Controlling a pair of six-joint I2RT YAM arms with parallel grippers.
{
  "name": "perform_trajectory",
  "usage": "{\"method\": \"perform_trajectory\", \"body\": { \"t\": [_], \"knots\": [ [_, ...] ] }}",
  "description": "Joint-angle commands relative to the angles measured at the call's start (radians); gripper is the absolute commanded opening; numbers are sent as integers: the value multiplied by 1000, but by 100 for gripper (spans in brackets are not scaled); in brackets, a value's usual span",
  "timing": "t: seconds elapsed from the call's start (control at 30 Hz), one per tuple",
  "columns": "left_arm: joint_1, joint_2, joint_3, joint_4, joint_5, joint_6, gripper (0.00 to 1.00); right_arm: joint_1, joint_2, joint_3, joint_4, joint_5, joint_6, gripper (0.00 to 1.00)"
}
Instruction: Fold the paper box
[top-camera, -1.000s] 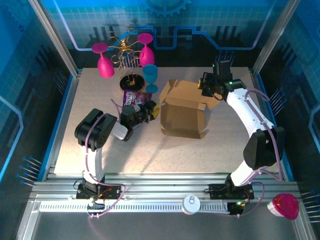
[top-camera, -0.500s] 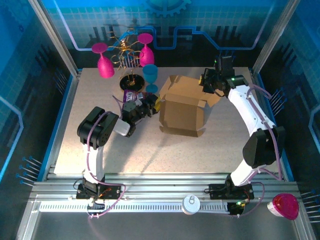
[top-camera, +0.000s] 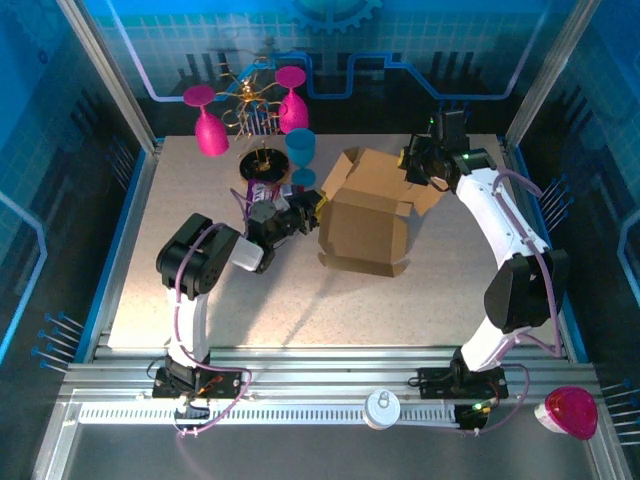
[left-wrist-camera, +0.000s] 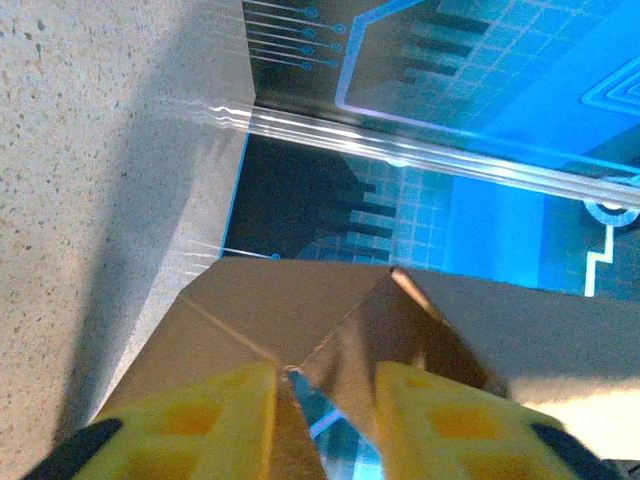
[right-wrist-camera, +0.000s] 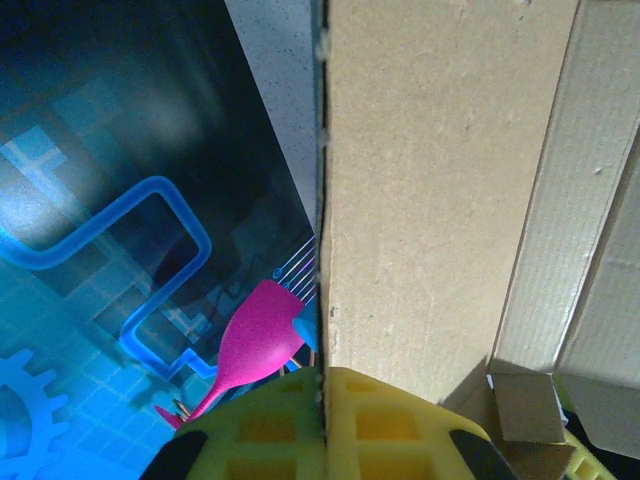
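The paper box (top-camera: 365, 228) is plain brown cardboard, standing mid-table with its top flaps up. My left gripper (top-camera: 308, 213) is at the box's left corner. In the left wrist view its yellow fingers (left-wrist-camera: 225, 420) stand apart, open, astride a folded cardboard corner (left-wrist-camera: 390, 330), and blue background shows through the gap. My right gripper (top-camera: 412, 165) is at the rear right flap. In the right wrist view the right gripper (right-wrist-camera: 322, 375) is shut on the thin edge of that flap (right-wrist-camera: 430, 170).
Two pink goblets (top-camera: 208, 125) (top-camera: 292, 100), a blue cup (top-camera: 300, 150) and a gold wire rack (top-camera: 255, 110) stand at the back left. A purple snack packet (top-camera: 263, 190) lies beside the left gripper. Blue enclosure walls ring the table.
The left gripper has moved right and back until it meets the box's left corner. The box has turned slightly, and the right gripper has edged back with its flap.
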Motion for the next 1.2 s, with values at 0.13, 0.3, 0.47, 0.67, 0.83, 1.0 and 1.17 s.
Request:
{"method": "perform_trajectory", "body": {
  "t": [0.13, 0.3, 0.47, 0.67, 0.83, 1.0, 1.17],
  "knots": [
    [-22, -14, 12, 45, 49, 96, 26, -15, 8, 13, 19, -21, 26, 0],
    [-22, -48, -4, -23, 60, 157, 27, -15, 4, 5, 20, -21, 2, 0],
    [-17, -148, -39, -246, 82, 275, 37, 4, -19, -44, 25, 0, -63, 0],
    [9, -351, -159, -607, 83, 432, 62, 37, -37, -166, 156, 66, -115, 0],
    [39, -508, -173, -930, 114, 625, 61, 64, -15, -200, 254, 77, -178, 0],
    [123, -600, -178, -1052, 95, 687, 51, 116, -32, -329, 469, 113, -250, 0],
    [169, -594, -126, -1090, 95, 723, 49, 152, -33, -436, 633, 123, -289, 0]
  ]
}}
